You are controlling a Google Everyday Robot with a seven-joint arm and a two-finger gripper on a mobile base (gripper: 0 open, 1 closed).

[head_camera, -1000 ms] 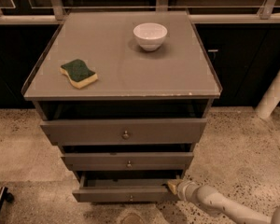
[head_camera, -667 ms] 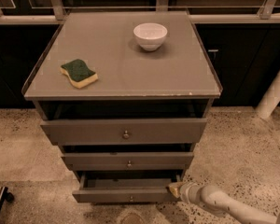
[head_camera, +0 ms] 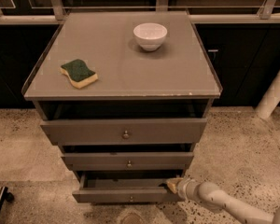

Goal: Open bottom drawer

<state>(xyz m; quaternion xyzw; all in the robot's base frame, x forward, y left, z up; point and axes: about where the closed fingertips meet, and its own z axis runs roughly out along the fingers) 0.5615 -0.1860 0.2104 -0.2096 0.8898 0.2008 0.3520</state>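
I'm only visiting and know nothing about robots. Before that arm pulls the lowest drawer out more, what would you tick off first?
1. Right drawer chosen: the gripper is at the bottom drawer, the lowest of three. Ok.
2. Contact spot: the gripper is at the right end of the front's top edge, not on the knob. An off-centre pull may skew the drawer. Not ok.
3. Firm hold on the front: cannot tell.
4. Drawer moves freely: it is partly out, with a gap behind its front. Ok.
5. Sponge and bowl rest on the cabinet top, back from its front edge. Ok.
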